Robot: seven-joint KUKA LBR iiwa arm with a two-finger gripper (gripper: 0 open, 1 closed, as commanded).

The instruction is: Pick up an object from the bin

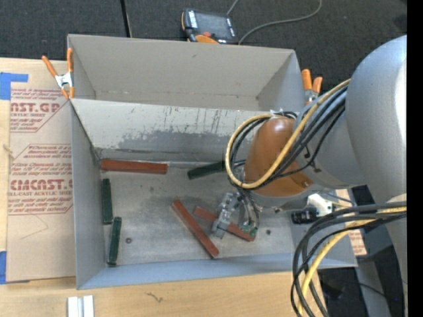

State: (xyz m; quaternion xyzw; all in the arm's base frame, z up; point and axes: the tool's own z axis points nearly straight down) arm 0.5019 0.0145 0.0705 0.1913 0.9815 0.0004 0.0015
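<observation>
The gripper (226, 222) is hanging low at the front right of the bin (185, 71), right over a short red stick (203, 212) that is lying on the floor there. Whether its jaws are open or closed cannot be told. A longer red stick (193, 228) is lying slantwise just beside the short one. Another red stick (133, 167) is lying along the back wall, a green stick (206, 170) is resting near it, and 2 more green sticks (106, 200) are lying by the left wall.

Overhead, slightly oblique — above the bin (178, 71)
</observation>
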